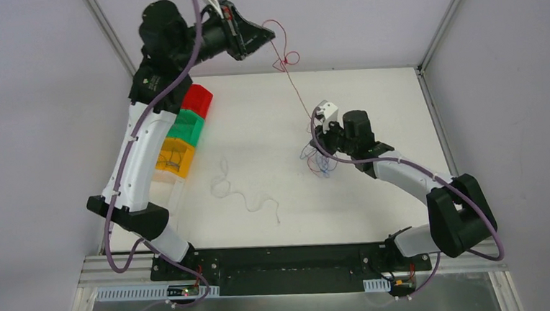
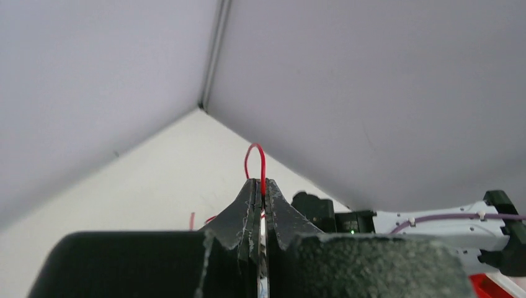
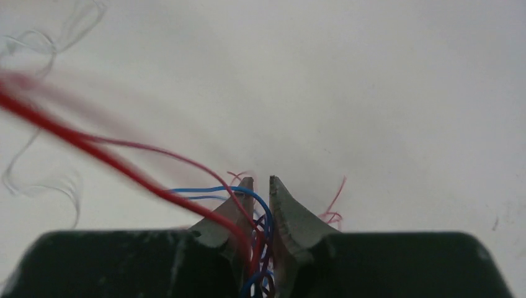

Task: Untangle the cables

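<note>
Pale grey walls close in a white tabletop on three sides in the overhead view, with both arms reaching out from the near edge. At the far wall the left tool is lifted well above the surface, and a red cable leaves its tip, curls into a small loop just beside it, then slants down to the right tool, which points down at the surface right of the middle. Under that tool lies a small tangle of red and blue strands. A loose white strand curls on the tabletop near the middle, well apart from the tangle. Along the left side three bins stand in a row, a red bin farthest, a green bin next and a yellow bin nearest. From the left wrist, the left tool has its jaws pressed together on the red cable, which arches up in a narrow loop above the tips against the wall corner. From the right wrist, the right tool stands some way above the tabletop with its jaws narrow, red and blue strands of the tangle caught in the slim gap between them; the red cable runs off blurred toward the upper left, and the white strand shows faintly at the left edge
</note>
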`<state>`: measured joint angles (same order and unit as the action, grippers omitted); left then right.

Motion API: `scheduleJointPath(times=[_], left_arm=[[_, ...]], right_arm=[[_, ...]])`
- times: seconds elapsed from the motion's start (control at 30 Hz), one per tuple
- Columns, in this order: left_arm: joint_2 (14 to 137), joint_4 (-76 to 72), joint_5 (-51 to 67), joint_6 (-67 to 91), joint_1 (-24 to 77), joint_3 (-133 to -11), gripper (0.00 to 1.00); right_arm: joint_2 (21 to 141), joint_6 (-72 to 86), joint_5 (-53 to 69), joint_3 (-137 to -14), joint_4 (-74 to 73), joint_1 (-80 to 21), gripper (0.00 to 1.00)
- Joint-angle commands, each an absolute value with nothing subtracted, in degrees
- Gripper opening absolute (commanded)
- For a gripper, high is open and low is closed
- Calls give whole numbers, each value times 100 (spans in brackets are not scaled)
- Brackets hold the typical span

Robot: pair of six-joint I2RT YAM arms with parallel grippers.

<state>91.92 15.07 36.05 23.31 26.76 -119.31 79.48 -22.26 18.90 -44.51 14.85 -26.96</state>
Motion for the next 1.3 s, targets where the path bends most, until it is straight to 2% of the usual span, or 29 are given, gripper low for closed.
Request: scheduleJointPath(times=[0.0, 0.13, 0.3, 0.43, 0.57, 0.67, 0.73, 1.1, 1.27], left_arm=[[9233, 1362, 3773, 2029, 2328, -13122, 0], [9295, 1396, 3612, 1842, 2134, -13567, 0], [9354, 1397, 3377, 1918, 1808, -13937, 0], [9358, 1372, 2985, 1866, 1593, -14158, 0], [9375, 1390, 2431, 1658, 1422, -14382, 0], [9348, 1467, 1861, 1333, 1407, -14506, 0], [9324, 1496, 1507, 1074, 1393, -14515, 0], [9509, 1670, 49, 59, 994, -14668, 0], [9512, 1757, 489, 210, 669, -14398, 0]], right_arm=[[8085, -3086, 1851, -4403, 855, -2314, 16], [8104, -3511, 1829, -4384, 94, -1968, 17], [7992, -4038, 1835, -4363, -864, -1624, 32], [7923, -4372, 1736, -4247, -1257, -1456, 33], [7931, -4637, 1605, -4152, -1532, -1381, 27], [7976, -4773, 1538, -4124, -1763, -1303, 5], [8017, -4841, 1501, -4128, -1912, -1232, 0], [8266, -5141, 1217, -4086, -2268, -845, 0], [8287, -5136, 1300, -4201, -2378, -740, 0]])
